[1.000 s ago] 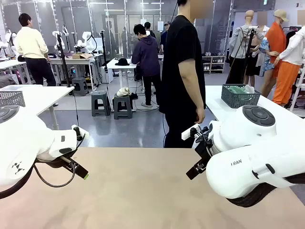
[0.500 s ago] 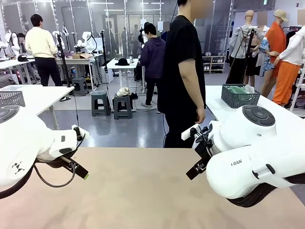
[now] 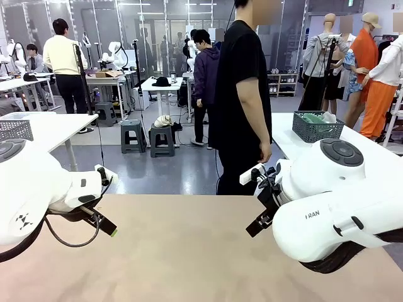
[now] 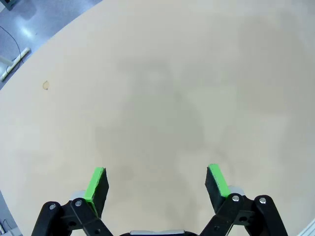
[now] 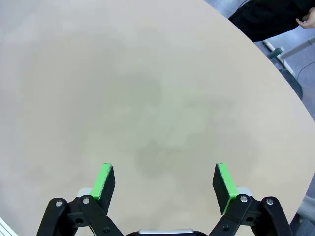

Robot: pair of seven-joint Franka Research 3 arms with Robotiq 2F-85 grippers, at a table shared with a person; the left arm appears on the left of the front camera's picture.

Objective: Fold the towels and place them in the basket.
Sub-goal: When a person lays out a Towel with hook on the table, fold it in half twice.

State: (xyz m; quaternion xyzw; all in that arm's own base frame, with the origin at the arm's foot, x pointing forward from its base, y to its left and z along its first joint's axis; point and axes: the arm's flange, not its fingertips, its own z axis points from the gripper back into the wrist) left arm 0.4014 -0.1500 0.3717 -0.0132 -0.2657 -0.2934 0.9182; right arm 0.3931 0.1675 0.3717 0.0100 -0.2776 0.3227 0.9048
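My left gripper [image 4: 156, 179] hangs open over the bare tan table [image 4: 162, 88], with nothing between its green pads. In the front view it hovers at the left [image 3: 108, 228]. My right gripper [image 5: 165, 179] is open too, above bare tabletop, and sits right of the middle in the front view [image 3: 255, 228]. A dark grey mesh basket [image 3: 318, 130] stands on a white side table at the far right. It holds pale crumpled cloth, and I cannot tell whether that cloth is the towels.
A person in black [image 3: 242, 100] stands at the table's far edge, arms hanging down. Another mesh basket [image 3: 16, 129] sits on a white table at the left. The table's rounded edge [image 5: 275, 69] runs close to the right gripper.
Both arms and grippers are unmoved. Only people in the background have walked to the right.
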